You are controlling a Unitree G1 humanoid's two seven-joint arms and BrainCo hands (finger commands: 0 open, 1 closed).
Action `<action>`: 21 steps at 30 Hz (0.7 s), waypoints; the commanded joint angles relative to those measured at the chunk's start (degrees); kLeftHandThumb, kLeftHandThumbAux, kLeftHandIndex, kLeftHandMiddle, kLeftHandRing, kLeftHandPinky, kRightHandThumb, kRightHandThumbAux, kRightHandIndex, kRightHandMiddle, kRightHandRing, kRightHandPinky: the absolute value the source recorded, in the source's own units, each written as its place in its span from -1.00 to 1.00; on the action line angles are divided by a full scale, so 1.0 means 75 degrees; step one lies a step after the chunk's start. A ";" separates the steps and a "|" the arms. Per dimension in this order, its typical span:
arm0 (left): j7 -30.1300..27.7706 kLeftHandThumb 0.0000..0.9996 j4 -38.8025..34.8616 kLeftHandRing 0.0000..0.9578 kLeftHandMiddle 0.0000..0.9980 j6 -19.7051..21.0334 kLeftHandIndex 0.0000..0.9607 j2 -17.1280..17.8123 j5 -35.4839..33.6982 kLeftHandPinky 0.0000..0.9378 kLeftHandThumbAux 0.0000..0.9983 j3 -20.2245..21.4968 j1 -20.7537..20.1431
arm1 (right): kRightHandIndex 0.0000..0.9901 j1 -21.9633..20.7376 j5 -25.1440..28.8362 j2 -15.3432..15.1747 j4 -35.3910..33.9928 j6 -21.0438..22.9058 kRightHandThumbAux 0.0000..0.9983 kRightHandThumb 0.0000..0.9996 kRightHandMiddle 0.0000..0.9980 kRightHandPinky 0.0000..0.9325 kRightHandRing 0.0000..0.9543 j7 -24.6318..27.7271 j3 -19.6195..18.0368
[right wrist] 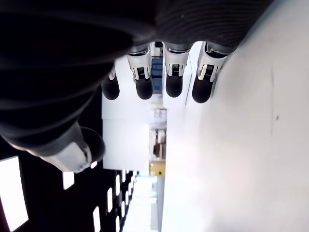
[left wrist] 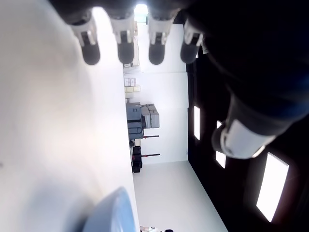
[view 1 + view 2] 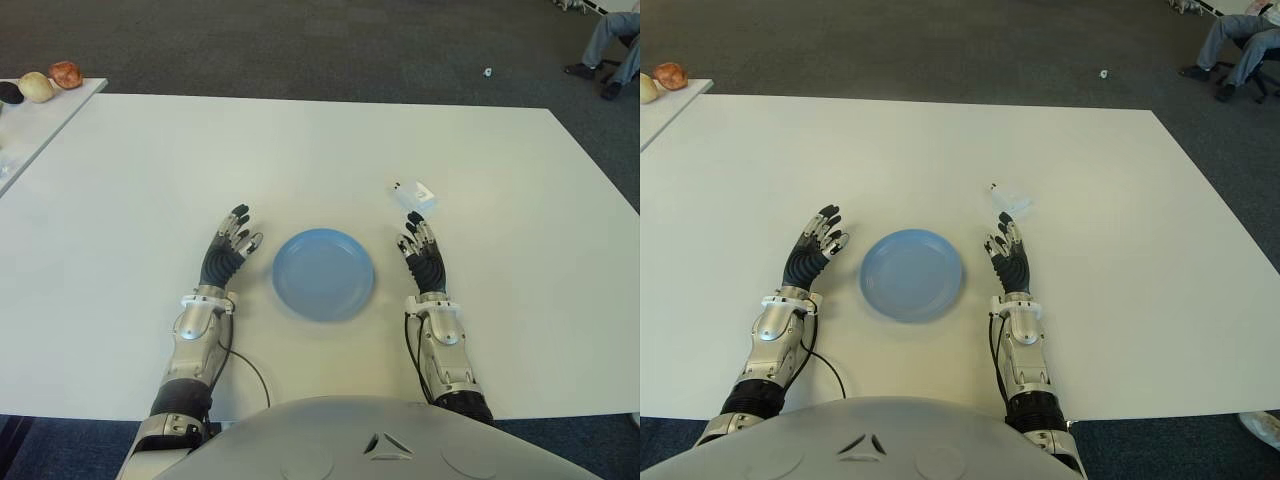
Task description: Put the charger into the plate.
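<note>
A small white charger (image 3: 413, 195) lies on the white table (image 3: 300, 150), just beyond my right hand's fingertips. A round blue plate (image 3: 323, 273) sits in front of me between both hands, and its rim (image 2: 113, 212) shows in the left wrist view. My right hand (image 3: 422, 248) is to the right of the plate, fingers extended and holding nothing; the fingers (image 1: 174, 72) show straight in its wrist view. My left hand (image 3: 232, 243) is left of the plate, open as well, with its fingers (image 2: 125, 43) extended.
A side table (image 3: 30, 125) at the far left carries round fruit-like objects (image 3: 50, 82). A seated person's legs (image 3: 610, 50) show at the far right on the dark carpet. The table's far edge runs across the top.
</note>
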 commanded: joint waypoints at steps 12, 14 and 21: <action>0.0087 -1.00 0.0785 -0.91 -0.90 0.0153 -0.99 -0.0220 0.0060 -0.87 0.30 0.0013 0.0275 | -1.00 -0.0167 -0.2130 -0.0667 -0.1129 0.0236 0.10 -0.33 -1.00 -0.90 -0.99 -0.1746 -0.0218; 0.0072 -1.00 0.0813 -0.91 -0.90 0.0121 -0.99 -0.0235 0.0050 -0.87 0.31 0.0016 0.0281 | -1.00 -0.0535 -0.2204 -0.0811 -0.1116 0.0448 0.09 -0.32 -1.00 -0.90 -0.99 -0.1755 -0.0266; 0.0091 -0.97 0.0891 -0.91 -0.90 0.0037 -0.98 -0.0314 0.0075 -0.87 0.32 0.0002 0.0297 | -1.00 -0.1719 -0.2838 -0.1340 -0.0733 0.1093 0.00 -0.20 -1.00 -0.89 -1.00 -0.1906 -0.0134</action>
